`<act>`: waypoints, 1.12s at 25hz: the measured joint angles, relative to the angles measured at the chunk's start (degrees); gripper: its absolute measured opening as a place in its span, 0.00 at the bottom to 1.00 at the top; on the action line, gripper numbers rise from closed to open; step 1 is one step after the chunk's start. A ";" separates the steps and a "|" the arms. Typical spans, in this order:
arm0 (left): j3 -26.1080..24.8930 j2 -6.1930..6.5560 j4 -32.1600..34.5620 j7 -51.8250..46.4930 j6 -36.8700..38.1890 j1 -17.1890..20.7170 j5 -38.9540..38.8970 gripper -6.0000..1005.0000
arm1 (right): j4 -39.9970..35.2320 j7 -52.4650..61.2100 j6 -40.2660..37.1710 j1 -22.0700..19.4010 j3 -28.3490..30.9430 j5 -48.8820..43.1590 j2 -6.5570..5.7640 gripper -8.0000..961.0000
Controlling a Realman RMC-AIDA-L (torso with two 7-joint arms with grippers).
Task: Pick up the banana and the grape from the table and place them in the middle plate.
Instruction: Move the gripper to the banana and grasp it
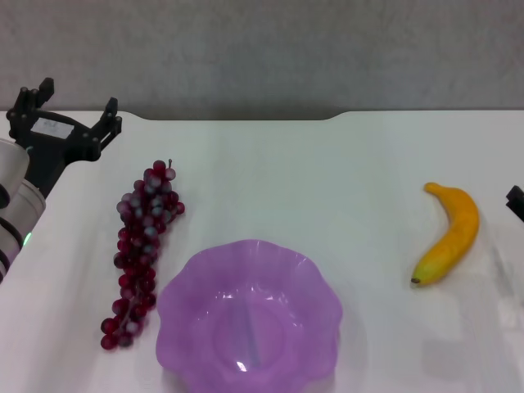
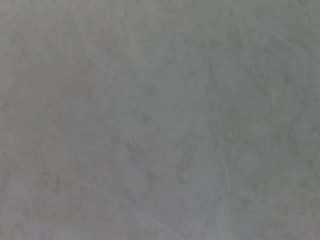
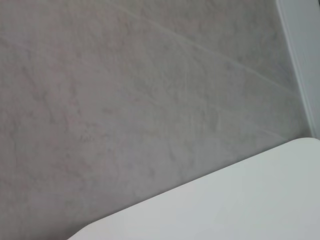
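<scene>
floor (image 1: 262, 49): grey, mottled | light: even, soft

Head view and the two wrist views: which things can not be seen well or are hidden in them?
- Right gripper: head view, only a dark sliver; the right edge cuts off the rest, so its state is unreadable.
- Middle plate: head view, near rim cut by the bottom edge.
- Left wrist view: only a grey mottled surface; no grape, no banana.
- Right wrist view: only a corner of the table; no fruit.

Lighting's soft and even, pretty bright. The table (image 1: 344, 180) looks almost washed out, with faint shadows, and there's a small glare spot inside the middle plate (image 1: 242, 366). Left wrist view's mushy.
</scene>
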 joint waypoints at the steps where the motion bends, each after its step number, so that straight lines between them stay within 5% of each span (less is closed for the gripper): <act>1: 0.02 0.00 -0.01 0.01 -0.01 0.00 -0.01 0.89 | 2.30 0.00 0.35 0.84 -0.37 -0.19 -1.73 0.94; 8: 0.17 0.00 -0.01 0.04 -0.05 -0.02 -0.03 0.89 | 5.87 0.34 1.14 4.22 -3.38 -0.43 -4.17 0.94; 13: 0.53 0.00 0.05 0.12 -0.07 -0.04 0.00 0.89 | 5.77 0.72 2.70 6.22 -4.61 -0.45 -4.21 0.94; 28: 0.54 0.00 -0.01 0.15 0.28 -0.02 -0.06 0.88 | -9.63 7.48 13.28 6.01 -6.37 -6.02 3.51 0.94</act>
